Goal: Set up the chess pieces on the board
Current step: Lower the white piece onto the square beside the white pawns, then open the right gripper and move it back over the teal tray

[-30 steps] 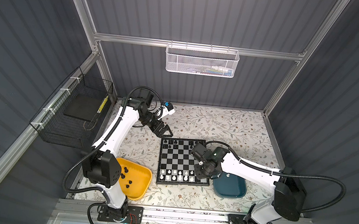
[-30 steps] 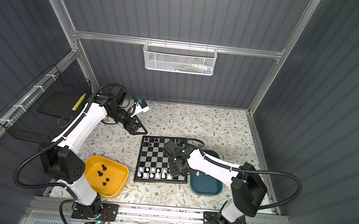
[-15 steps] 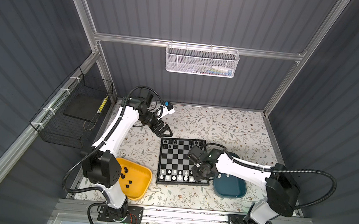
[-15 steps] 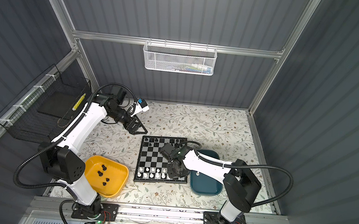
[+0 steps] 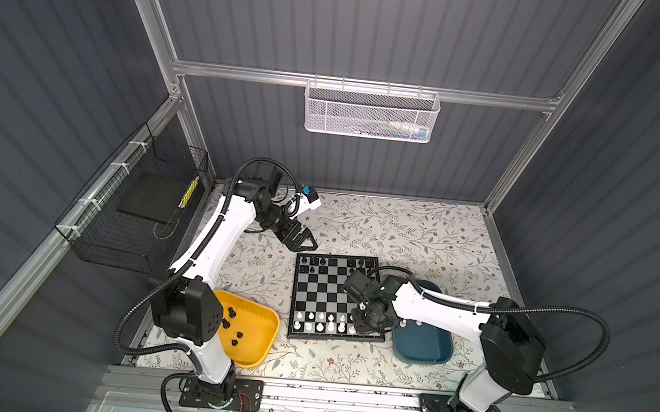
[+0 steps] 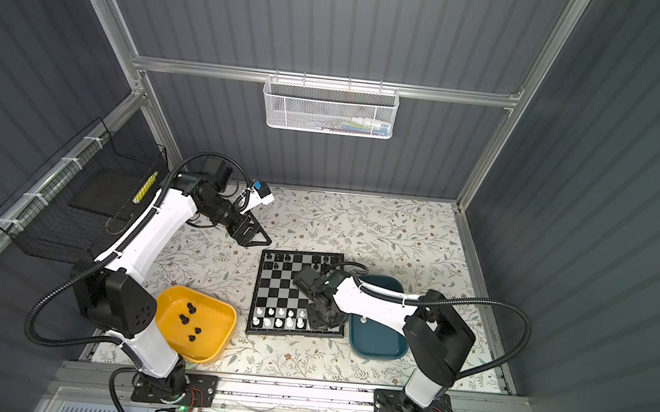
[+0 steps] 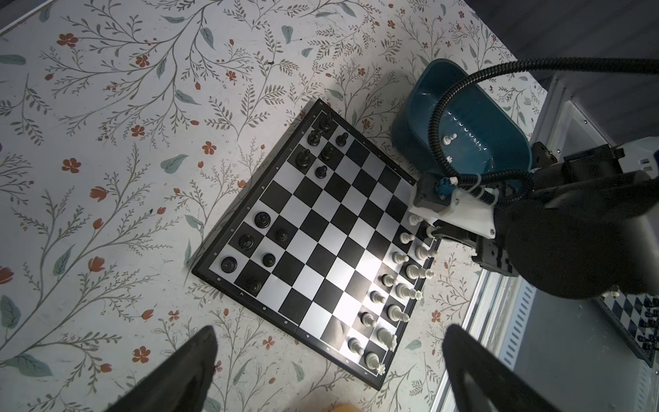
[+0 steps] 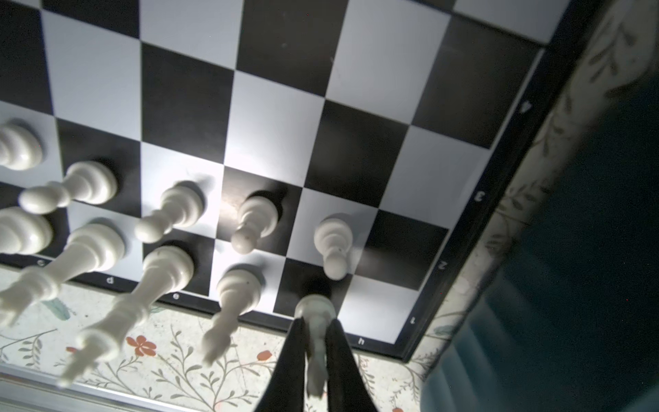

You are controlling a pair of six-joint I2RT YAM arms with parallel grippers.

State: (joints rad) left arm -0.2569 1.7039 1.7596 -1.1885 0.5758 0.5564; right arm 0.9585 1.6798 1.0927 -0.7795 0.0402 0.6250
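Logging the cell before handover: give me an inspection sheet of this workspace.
Surface: floral cover, board centred.
Job's things: white pieces fill most of the two near rows; black pieces part-fill the far rows; four loose black pieces in yellow tray; two spare white pieces in teal tray.
Clutter: nothing seen.
Grippers: left gripper open, above the cover beyond the board; right gripper shut on held white piece beside the near-right corner.
Cables: black hoses loop off both arms.
Surroundings: white mesh basket on rear wall, black wire basket at left.

The board (image 5: 321, 294) lies bare across its middle rows; white pieces (image 5: 321, 317) crowd the near edge.
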